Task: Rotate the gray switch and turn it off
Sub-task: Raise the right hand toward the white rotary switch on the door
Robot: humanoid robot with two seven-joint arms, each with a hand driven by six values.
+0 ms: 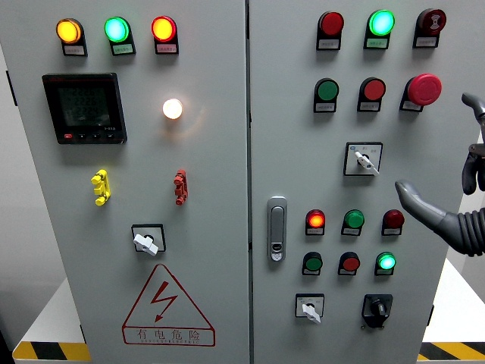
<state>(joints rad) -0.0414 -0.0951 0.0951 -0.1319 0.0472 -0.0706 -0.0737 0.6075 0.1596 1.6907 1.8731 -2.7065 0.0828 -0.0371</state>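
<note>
Your right hand [447, 205] is hovering at the right edge of the view, in front of the right cabinet door [341, 182], its dark fingers spread loosely and gripping nothing. The gray switch [363, 159] is sitting on that door, in the middle row under the red mushroom button [424, 89], its lever pointing down to the right. It is lying just left of your hand and slightly higher, untouched.
</note>
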